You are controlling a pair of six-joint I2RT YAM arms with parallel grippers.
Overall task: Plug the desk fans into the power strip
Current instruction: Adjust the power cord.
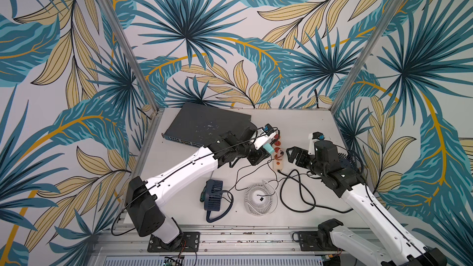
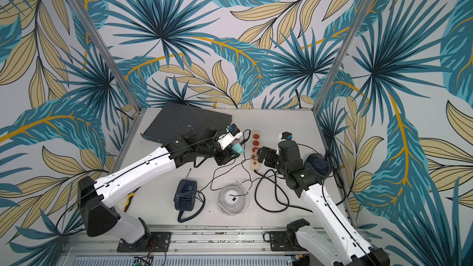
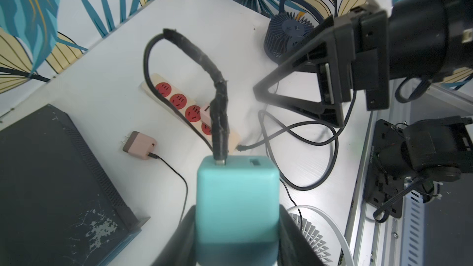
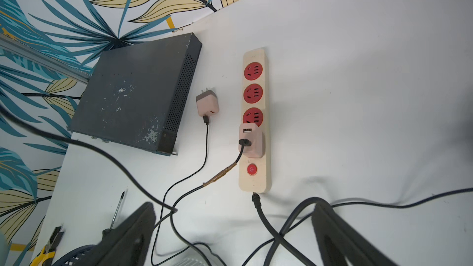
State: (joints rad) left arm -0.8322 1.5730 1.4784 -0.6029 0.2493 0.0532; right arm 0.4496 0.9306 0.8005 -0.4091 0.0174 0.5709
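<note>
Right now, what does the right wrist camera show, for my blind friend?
A cream power strip with red sockets lies on a white table, one pink adapter plugged in. A second pink adapter lies loose beside it, near a dark grey box.

cords (image 4: 261,213) tangled near power strip (image 4: 256,182), bare table (image 4: 358,98) beyond

My left claw (image 2: 232,152) grips a teal adapter (image 2: 238,148) just beside the power strip (image 2: 256,134). The strip lies on the tabletop (image 2: 294,126), cream-coloured, with its red sockets facing up. My right claw (image 2: 261,153) hangs at the strip's other side, over its near half. A dark network switch (image 2: 186,120) lies behind my left arm. Nearer the front sit a navy fan (image 2: 185,195) and a white fan (image 2: 233,199), and a black cord (image 2: 271,195) loops beside them.
</note>
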